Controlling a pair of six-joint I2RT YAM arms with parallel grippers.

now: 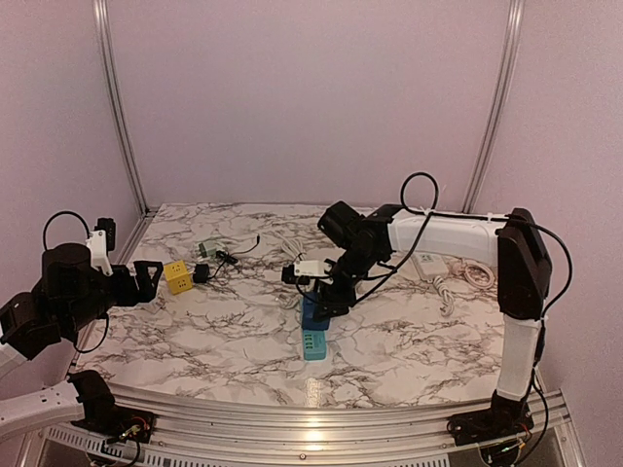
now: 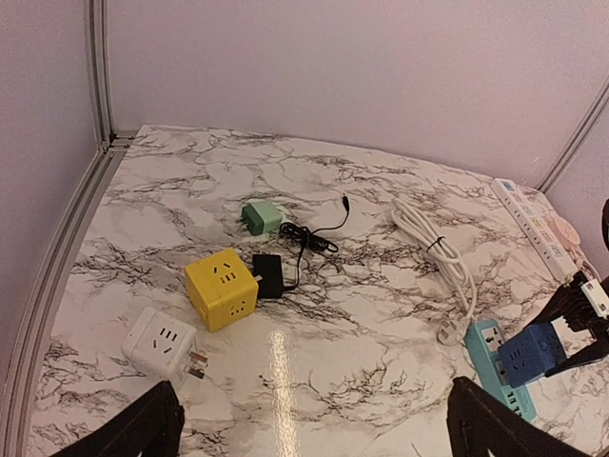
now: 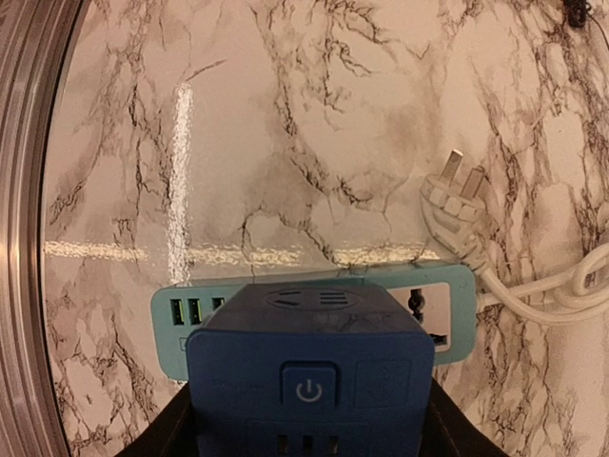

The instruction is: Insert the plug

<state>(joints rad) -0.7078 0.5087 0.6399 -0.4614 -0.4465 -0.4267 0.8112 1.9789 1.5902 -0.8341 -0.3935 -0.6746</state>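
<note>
A: At the right gripper (image 3: 309, 424), clamped on what?

B: Clamped on the blue cube plug (image 3: 309, 357), one dark finger against each side. Nothing between the jaws of the left gripper (image 2: 314, 438): spread wide, hanging at 9 o'clock in the top view, well apart from the work.

A: And just outward from the cube?

B: Directly beneath, the teal power strip (image 3: 419, 286), flat on the marble table (image 3: 285, 114). Touching or hovering, cannot tell. At 2 o'clock of the strip in the wrist view, a loose white plug (image 3: 452, 190) on its cable (image 3: 561, 295), near but not in the way.

A: Likely trouble?

B: Misalignment, mostly. Pins hidden under the cube, so no checking them against the socket holes. Press down off-centre and probably jam the pins on the strip's face, or skate the unheld strip across the smooth marble. Push at a slant and perhaps tip the cube in the grip.

A: Pointing which way?

B: Power-button face turned towards the wrist camera; pins presumably downward, though unseen. No real long axis on the cube itself, near equal on all sides. For the strip, 9 to 3 in the wrist view, roughly 12 to 6 in the top view, with USB ports at the 6 o'clock end.
</note>
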